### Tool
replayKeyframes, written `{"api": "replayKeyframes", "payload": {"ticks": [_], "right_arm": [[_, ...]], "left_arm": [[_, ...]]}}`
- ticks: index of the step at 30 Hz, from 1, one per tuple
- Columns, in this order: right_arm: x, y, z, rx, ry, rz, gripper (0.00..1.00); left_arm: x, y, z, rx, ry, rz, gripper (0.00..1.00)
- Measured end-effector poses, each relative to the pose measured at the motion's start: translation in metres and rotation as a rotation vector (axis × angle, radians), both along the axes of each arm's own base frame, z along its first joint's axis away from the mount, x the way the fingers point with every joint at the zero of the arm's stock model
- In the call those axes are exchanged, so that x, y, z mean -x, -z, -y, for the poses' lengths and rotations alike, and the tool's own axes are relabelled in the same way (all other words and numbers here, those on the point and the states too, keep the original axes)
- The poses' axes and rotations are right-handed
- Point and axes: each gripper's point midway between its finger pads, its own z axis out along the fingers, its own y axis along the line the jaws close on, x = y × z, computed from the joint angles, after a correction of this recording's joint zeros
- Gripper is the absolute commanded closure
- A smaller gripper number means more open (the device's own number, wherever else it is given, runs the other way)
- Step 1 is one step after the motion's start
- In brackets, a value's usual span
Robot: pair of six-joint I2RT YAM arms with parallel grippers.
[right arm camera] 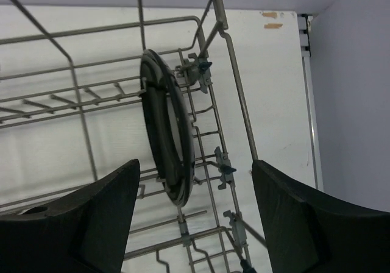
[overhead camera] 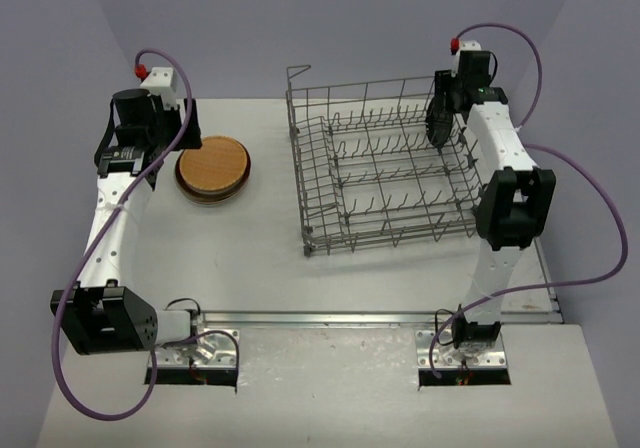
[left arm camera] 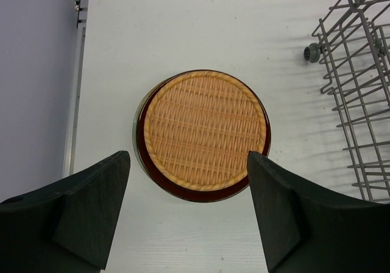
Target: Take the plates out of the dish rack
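Note:
A stack of plates (overhead camera: 212, 168) lies flat on the table left of the dish rack (overhead camera: 390, 238). The top plate (left arm camera: 204, 130) is orange-tan with a woven pattern, and a dark brown rim (left arm camera: 183, 194) shows under it. My left gripper (left arm camera: 189, 224) is open and empty, hovering above the near side of the stack; it also shows in the top view (overhead camera: 165, 138). One dark plate (right arm camera: 166, 133) stands on edge among the rack's tines at its right side. My right gripper (right arm camera: 195, 218) is open above it, its jaws well apart on either side and not touching it.
The grey wire rack (right arm camera: 234, 84) fills the table's right half, with a raised loop (overhead camera: 298, 70) at its far left corner and a small wheel (left arm camera: 312, 52). Its edge shows in the left wrist view (left arm camera: 359, 102). The walls stand close on both sides.

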Motion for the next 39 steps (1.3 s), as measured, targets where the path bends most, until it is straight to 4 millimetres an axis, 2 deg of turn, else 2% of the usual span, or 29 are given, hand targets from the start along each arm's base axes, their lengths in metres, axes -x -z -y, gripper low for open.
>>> {"api": "replayKeyframes", "payload": {"ticks": [4, 8, 11, 22, 25, 29, 36, 39], "right_arm": [[-0.009, 0.049, 0.02, 0.044, 0.002, -0.093, 0.29], [-0.018, 0.05, 0.025, 0.036, -0.009, -0.075, 0.4], [-0.021, 0.052, 0.028, 0.022, -0.019, -0.07, 0.44], [-0.022, 0.051, 0.026, -0.023, -0.023, -0.04, 0.34], [-0.017, 0.048, 0.026, -0.018, -0.017, -0.034, 0.31], [-0.015, 0.031, 0.029, 0.007, 0.004, 0.001, 0.28], [-0.012, -0.006, 0.03, 0.048, 0.003, 0.103, 0.31], [-0.014, -0.01, 0.027, 0.041, -0.014, 0.117, 0.33]], "left_arm": [[0.001, 0.0, -0.001, -0.007, -0.01, -0.005, 0.24], [0.001, -0.001, -0.002, -0.009, -0.015, -0.004, 0.24], [0.001, -0.002, -0.002, -0.01, -0.016, -0.005, 0.24], [0.0, 0.003, -0.002, -0.004, -0.017, -0.024, 0.24], [-0.001, 0.006, -0.002, 0.004, -0.018, -0.032, 0.24], [-0.002, 0.007, -0.001, 0.01, -0.018, -0.036, 0.24], [-0.004, 0.001, -0.001, 0.011, -0.019, -0.022, 0.24], [-0.004, 0.001, -0.001, 0.011, -0.02, -0.024, 0.24]]}}
